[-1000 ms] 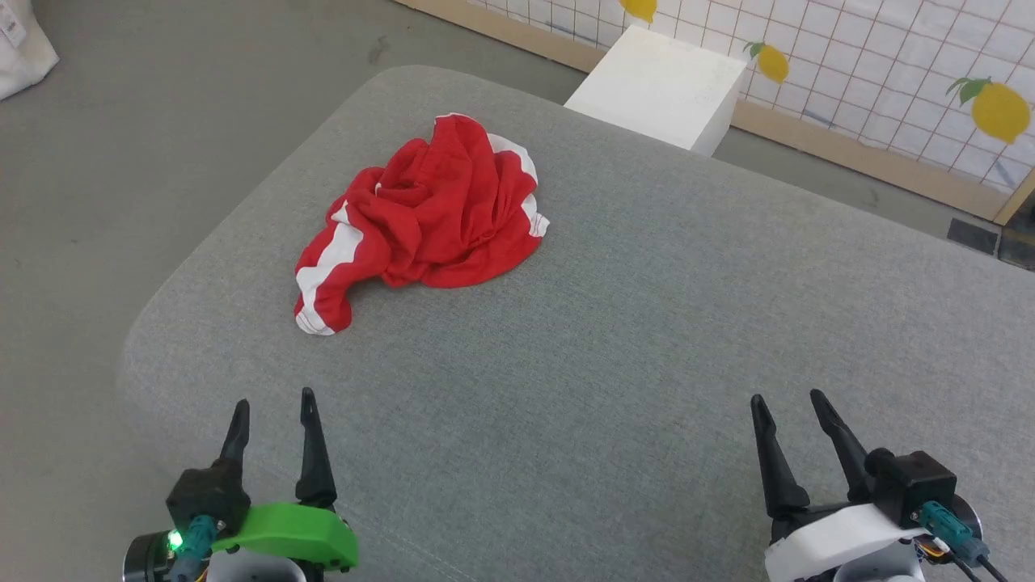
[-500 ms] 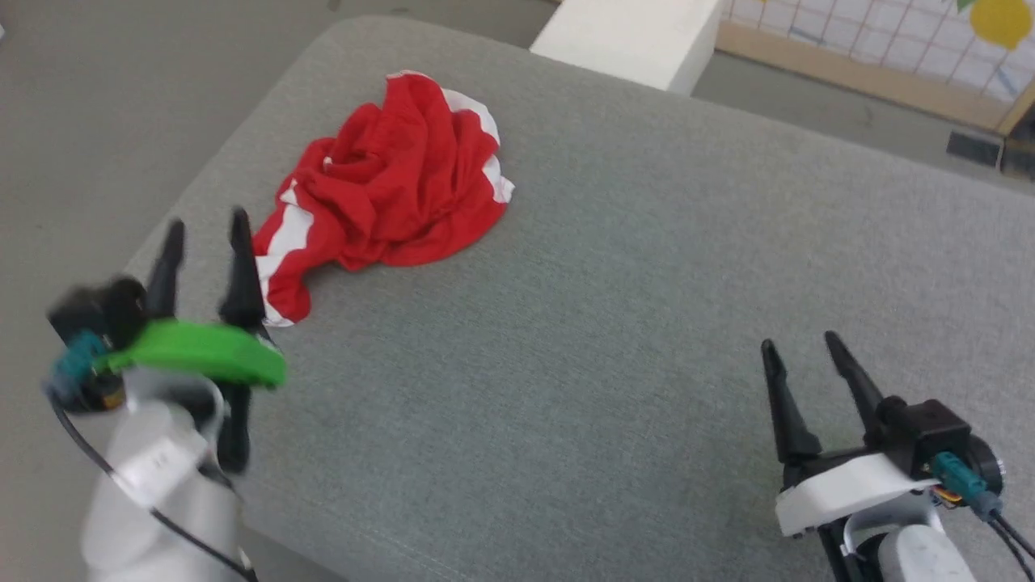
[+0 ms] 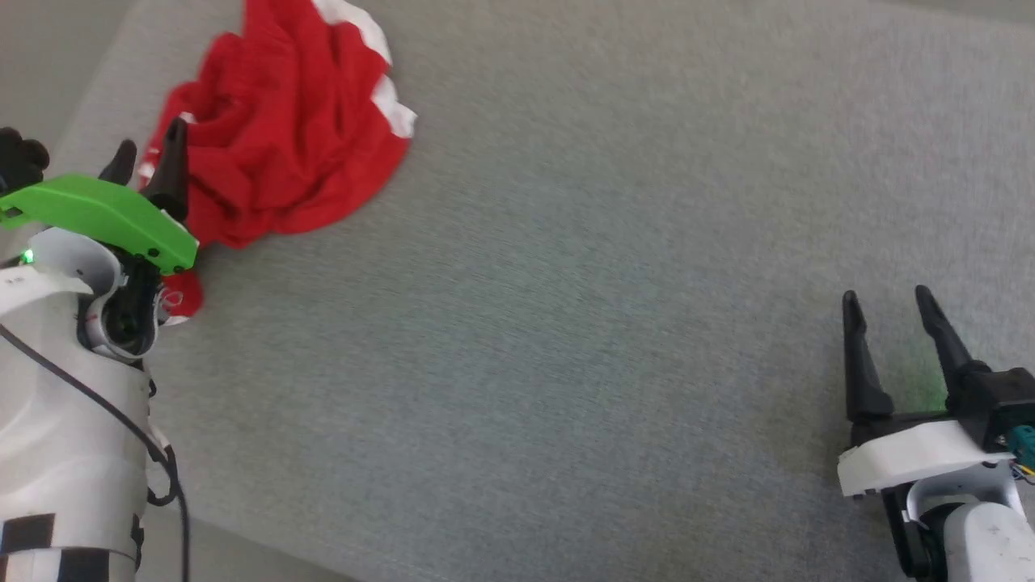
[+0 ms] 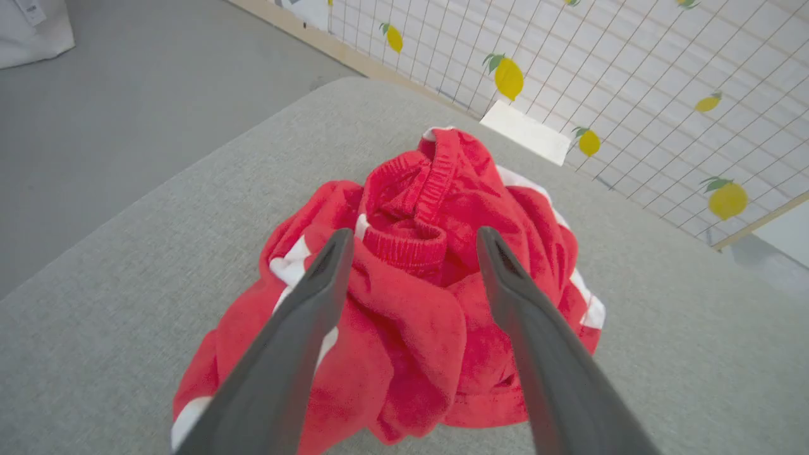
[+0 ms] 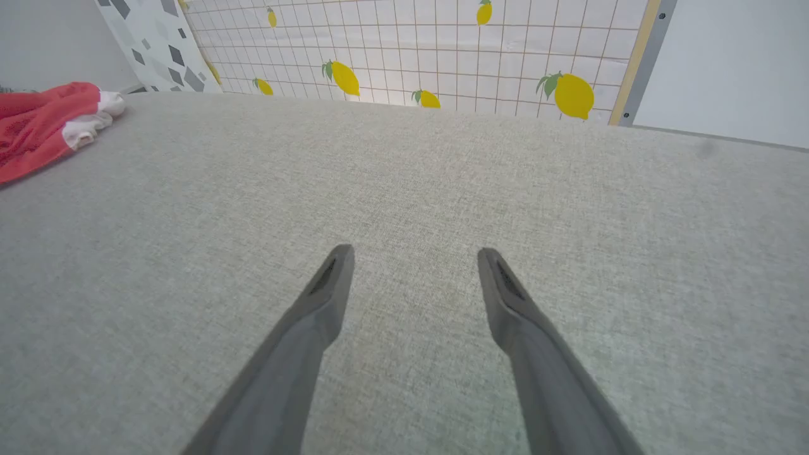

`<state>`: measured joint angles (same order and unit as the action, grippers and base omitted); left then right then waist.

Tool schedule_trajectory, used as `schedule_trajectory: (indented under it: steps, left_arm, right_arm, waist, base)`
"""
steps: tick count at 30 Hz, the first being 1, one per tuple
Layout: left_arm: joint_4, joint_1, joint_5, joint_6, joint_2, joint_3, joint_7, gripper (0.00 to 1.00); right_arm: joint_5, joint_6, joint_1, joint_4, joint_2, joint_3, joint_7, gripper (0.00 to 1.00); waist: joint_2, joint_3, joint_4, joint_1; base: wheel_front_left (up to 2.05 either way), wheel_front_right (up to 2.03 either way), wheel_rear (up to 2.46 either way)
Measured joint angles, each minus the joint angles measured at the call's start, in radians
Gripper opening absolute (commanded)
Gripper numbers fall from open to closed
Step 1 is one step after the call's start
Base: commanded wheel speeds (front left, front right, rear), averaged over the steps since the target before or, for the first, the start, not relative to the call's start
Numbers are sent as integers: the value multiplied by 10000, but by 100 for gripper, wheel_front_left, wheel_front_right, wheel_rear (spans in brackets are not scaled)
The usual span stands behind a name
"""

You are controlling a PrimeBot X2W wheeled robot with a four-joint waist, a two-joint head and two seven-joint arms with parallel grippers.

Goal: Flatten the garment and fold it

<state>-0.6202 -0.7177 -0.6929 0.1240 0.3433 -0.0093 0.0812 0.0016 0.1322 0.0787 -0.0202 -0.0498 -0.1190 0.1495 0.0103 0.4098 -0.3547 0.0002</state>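
I am holding the left gripper (image 3: 148, 153), two long dark fingers under a green cover (image 3: 97, 214), spread wide and empty at the near edge of the crumpled bright red soft shorts (image 3: 283, 145) with white side stripes. The heap is lying straight ahead of the tips, stretching away from me on the grey fabric-covered table (image 3: 566, 339), gathered waistband (image 4: 436, 170) bunched on top. The right gripper (image 3: 885, 297), likewise spread and empty, is sitting well apart, so I judge the left should grab first.
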Motion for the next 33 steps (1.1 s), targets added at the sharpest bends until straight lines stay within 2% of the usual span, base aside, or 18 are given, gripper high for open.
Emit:
schedule_trajectory:
  steps: [6,9,12,13,14,15,21,25,28,29,33]
  left_arm:
    - [-1643,-267,-382,-127,82,-385,1946,100]
    - [-2071,-542,-468,-347,184,-393,2556,100]
    - [-2261,-735,-514,-382,284,-407,2736,100]
    - [-2297,-737,-512,-395,305,-430,2708,91]
    - [-2320,-738,-510,-401,307,-439,2560,16]
    - [-2337,-732,-504,-405,305,-437,2328,0]
    - [-2057,-593,-307,-224,151,-353,4,0]
    - [-1340,-660,-261,-88,347,-236,-1392,0]
    - [-631,-823,-322,-15,604,-230,-1829,0]
    - [293,-1092,-441,-10,784,-382,-1877,0]
    - [1985,-1637,-1110,-4,780,-719,-1639,0]
  right_arm:
    - [10,0,-8,337,4,-36,-52,100]
    - [25,0,-7,470,8,23,-25,100]
    - [54,2,20,537,15,128,6,100]
    - [54,2,25,539,19,148,6,100]
    - [54,2,29,533,19,161,6,100]
    - [56,2,30,516,19,171,8,100]
    - [184,0,33,100,10,278,92,100]
    - [433,0,11,-391,4,479,244,100]
    - [706,0,-32,-771,4,598,420,100]
    - [959,0,-89,-1124,4,696,598,100]
    - [1290,0,-135,-1561,2,809,807,100]
  waist:
    - [0,824,395,0]
    - [0,1076,542,-1]
    - [0,1197,667,-2]
    - [0,1204,688,-2]
    - [0,1188,697,-2]
    - [0,1167,698,-2]
    - [0,778,652,-1]
    - [0,327,662,-1]
    - [0,-81,726,-1]
    - [0,-527,851,-1]
    - [0,-1101,1141,-1]
  base:
    - [0,0,0]
    - [0,0,0]
    - [0,0,0]
    - [0,0,0]
    - [0,0,0]
    - [0,0,0]
    - [0,0,0]
    - [0,0,0]
    - [0,0,0]
    - [0,0,0]
    - [0,0,0]
